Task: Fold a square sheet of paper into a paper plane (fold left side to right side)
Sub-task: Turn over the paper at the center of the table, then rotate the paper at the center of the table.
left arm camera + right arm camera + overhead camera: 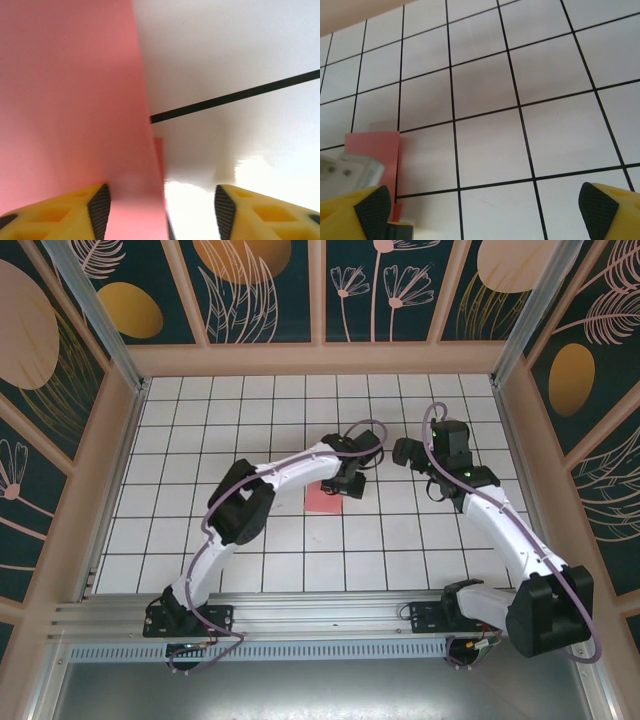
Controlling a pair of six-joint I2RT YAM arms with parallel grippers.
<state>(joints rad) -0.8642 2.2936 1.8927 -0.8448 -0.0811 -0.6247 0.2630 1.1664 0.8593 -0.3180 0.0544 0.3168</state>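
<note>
The square sheet of paper point(320, 499) lies on the tiled table as a small coral-red shape, partly under my left gripper point(352, 483). In the left wrist view the paper point(70, 100) covers the left half, with a doubled edge running down between the yellow fingers. That gripper point(162, 210) stands open just above it, the jaws apart and not pinching the sheet. My right gripper point(400, 452) hovers to the right of the paper, wide open point(485, 207) over bare tiles. In the right wrist view the paper point(375, 145) sits at the left edge.
The white gridded table point(250, 410) is walled by a wooden frame point(320, 358) at the back and sides. The left arm's wrist point(350, 172) shows at the lower left of the right wrist view.
</note>
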